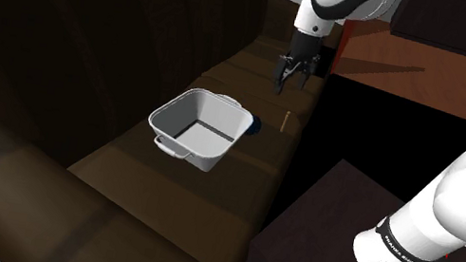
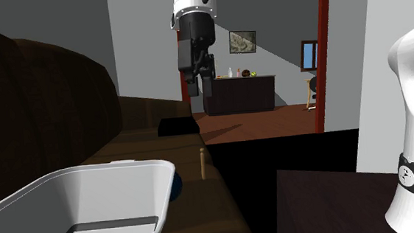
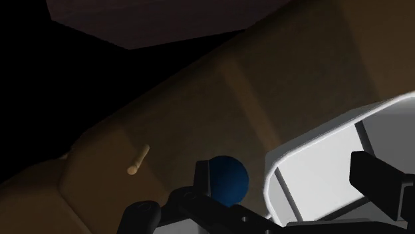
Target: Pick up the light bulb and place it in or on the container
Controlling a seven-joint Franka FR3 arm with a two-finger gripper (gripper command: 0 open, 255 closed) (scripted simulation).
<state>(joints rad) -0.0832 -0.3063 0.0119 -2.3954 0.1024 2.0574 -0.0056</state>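
Tool (image 1: 292,85) hangs empty with its fingers apart, above the sofa (image 1: 117,184) seat. Below it the blue bulb (image 1: 254,127) lies on the cushion, just beside the white tub (image 1: 171,106), with a tan stick (image 1: 286,119) near. By my judgement nothing is done yet: the descent, grasp, lift and drop into the tub all remain

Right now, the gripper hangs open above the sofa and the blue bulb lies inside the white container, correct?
One error: the blue bulb is not inside the white container; it lies on the sofa seat beside the container's outer wall, as the wrist view shows. The gripper does hang open above the sofa.
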